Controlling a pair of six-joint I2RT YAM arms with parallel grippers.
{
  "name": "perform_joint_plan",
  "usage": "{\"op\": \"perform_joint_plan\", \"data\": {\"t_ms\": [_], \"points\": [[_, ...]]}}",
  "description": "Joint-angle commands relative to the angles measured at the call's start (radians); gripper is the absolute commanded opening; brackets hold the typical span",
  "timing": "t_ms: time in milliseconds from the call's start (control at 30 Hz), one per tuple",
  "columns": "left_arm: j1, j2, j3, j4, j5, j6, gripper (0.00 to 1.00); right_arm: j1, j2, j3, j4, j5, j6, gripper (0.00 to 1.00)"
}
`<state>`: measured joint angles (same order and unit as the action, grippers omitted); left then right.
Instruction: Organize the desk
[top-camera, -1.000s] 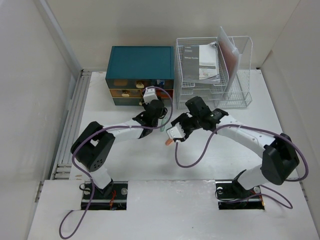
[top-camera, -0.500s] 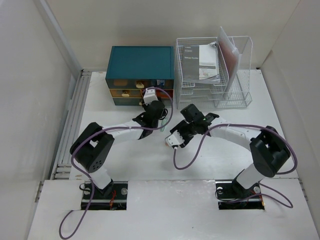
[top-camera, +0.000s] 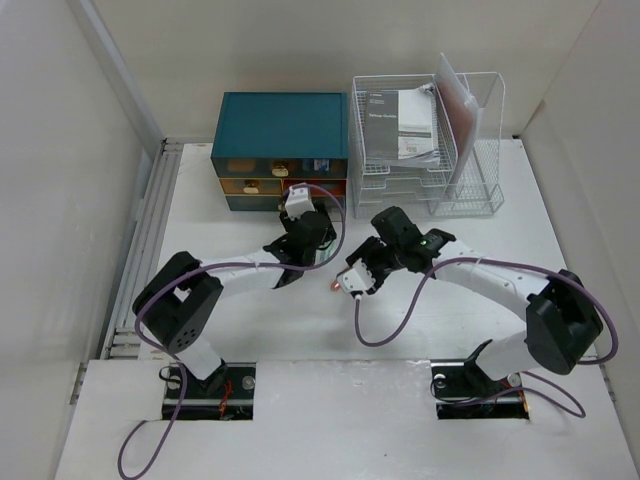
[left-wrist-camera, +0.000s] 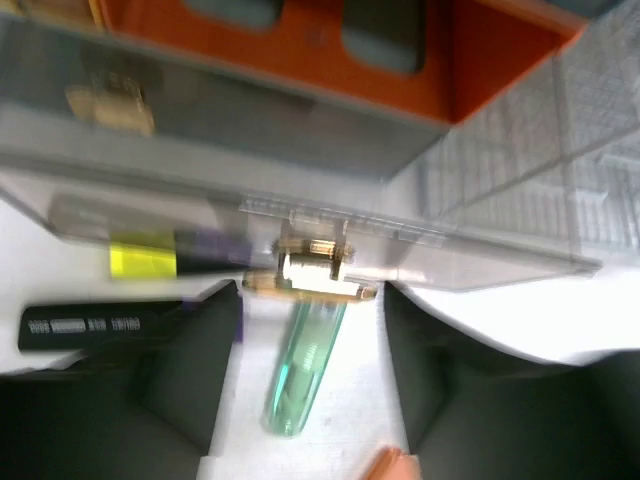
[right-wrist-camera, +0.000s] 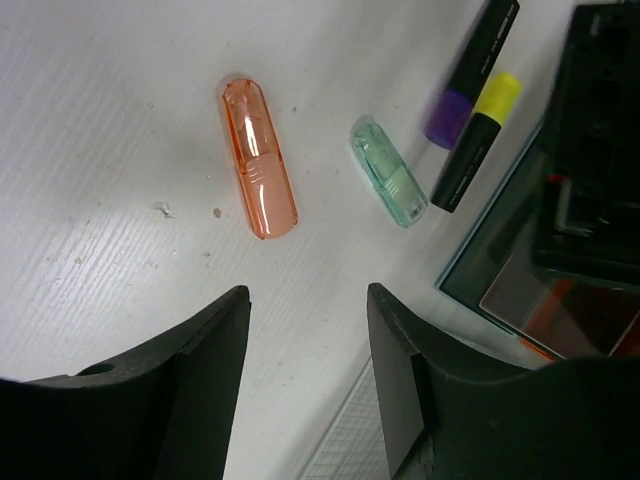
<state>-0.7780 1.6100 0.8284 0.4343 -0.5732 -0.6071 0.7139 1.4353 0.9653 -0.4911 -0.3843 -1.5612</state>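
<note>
The right gripper (right-wrist-camera: 308, 298) hung half open and empty over the white table (right-wrist-camera: 110, 90). The translucent orange plastic capsule (right-wrist-camera: 260, 160) lay just ahead of its fingertips (right-wrist-camera: 236, 305), slightly off-centre, with its long axis pointing roughly away from the gripper and so across the closing line. This arm looked the nearer.

Bright, even overhead light, soft shadows.
Left wrist view blurs across the clear drawer (left-wrist-camera: 250, 150); right wrist view is sharp, faint shadow on the white counter (right-wrist-camera: 120, 120).
</note>
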Motion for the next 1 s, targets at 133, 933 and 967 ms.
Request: {"op": "perform_joint_plan", "data": {"t_ms": [133,933,967], "points": [[-0.021,-0.022,-0.029,-0.12,0.024,-0.022,0.82,-0.002,-0.026,-0.016,-0.003,-0.025,0.03,0.56],[-0.055,-0.968,0.084,-0.704,-0.07,0.05,0.88,-0.034,0.092,0.139,0.045,-0.142,0.519,0.32],[-0.055,-1.03,0.093,-0.704,-0.088,0.087,0.86,-0.025,0.109,0.165,0.045,-0.133,0.535,0.29]]}}
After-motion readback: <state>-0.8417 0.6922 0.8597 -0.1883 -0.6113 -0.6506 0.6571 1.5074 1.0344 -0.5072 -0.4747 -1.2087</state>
